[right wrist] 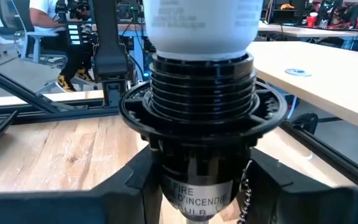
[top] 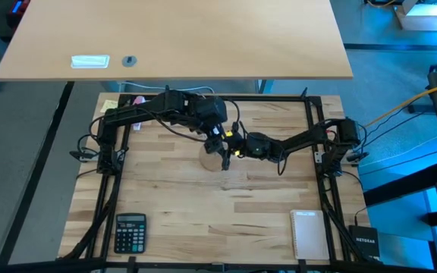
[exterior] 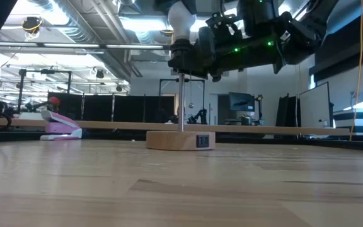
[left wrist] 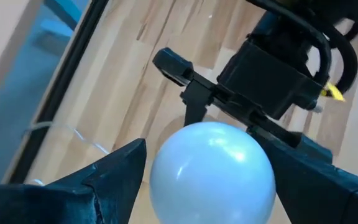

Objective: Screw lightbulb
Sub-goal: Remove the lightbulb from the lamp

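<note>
Bulb [left wrist: 211,171] sits in socket [right wrist: 201,134], between your left gripper's [left wrist: 204,186] parted fingers, gap each side | your right gripper [right wrist: 197,186] clamps the socket below the bulb

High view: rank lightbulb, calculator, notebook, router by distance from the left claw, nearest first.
1. lightbulb: at the left claw itself, mid-table, seated in the socket that the right claw grips.
2. calculator: near edge, left side.
3. notebook: near edge, right side; only a little farther than the calculator.
4. router: off the near right corner.
</note>
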{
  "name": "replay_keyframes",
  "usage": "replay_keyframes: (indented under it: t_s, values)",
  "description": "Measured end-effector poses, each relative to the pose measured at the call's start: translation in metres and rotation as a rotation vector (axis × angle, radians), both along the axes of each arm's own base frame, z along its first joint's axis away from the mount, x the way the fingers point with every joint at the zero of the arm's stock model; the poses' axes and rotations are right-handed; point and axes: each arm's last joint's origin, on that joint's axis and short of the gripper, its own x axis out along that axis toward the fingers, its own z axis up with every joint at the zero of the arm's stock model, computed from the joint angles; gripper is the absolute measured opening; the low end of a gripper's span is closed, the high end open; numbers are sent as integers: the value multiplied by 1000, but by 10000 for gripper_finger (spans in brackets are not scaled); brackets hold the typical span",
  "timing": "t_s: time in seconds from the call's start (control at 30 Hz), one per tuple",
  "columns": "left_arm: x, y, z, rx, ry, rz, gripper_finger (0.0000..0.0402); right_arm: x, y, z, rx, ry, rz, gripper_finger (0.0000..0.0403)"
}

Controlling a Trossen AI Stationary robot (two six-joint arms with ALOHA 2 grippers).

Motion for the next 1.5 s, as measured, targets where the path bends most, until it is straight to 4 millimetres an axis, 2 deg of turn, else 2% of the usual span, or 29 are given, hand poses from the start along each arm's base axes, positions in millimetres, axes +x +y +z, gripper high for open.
replay_keyframes:
  t_s: [0.23, 0.37, 0.53, 0.6, 0.97, 1.07, 1.17, 1.23, 1.33, 1.43, 1.5]
  values:
    - [-6, -1, 15, 85, 4, -138, 313, 0, 0, -1, -2, 14, 17, 151]
    - [-7, 3, 18, 155, 37, -248, 313, 0, 0, -1, -1, 18, 22, 151]
    - [-14, 4, 12, 259, 193, -484, 313, 0, 0, -1, -1, 24, 27, 151]
    - [-12, 3, 11, 277, 195, -532, 313, 0, 0, -2, 1, 30, 30, 151]
    - [2, 7, -4, 292, 221, -627, 313, 0, 1, -3, 3, 45, 35, 151]
    - [5, 4, -7, 267, 214, -592, 306, 0, 1, -3, 2, 46, 36, 151]
    - [7, 4, -8, 214, 181, -477, 276, 0, 1, -4, 2, 46, 31, 151]
    - [6, 4, -8, 158, 161, -368, 256, 0, 1, -4, 6, 46, 28, 151]
    - [5, 5, -8, 76, 122, -174, 255, 0, 0, -4, 13, 45, 15, 151]
    - [4, 5, -8, -26, 58, 91, 254, 0, 0, -4, 16, 45, 1, 151]
    - [5, 2, -8, -73, 29, 178, 253, -1, 0, -4, 17, 45, 3, 151]
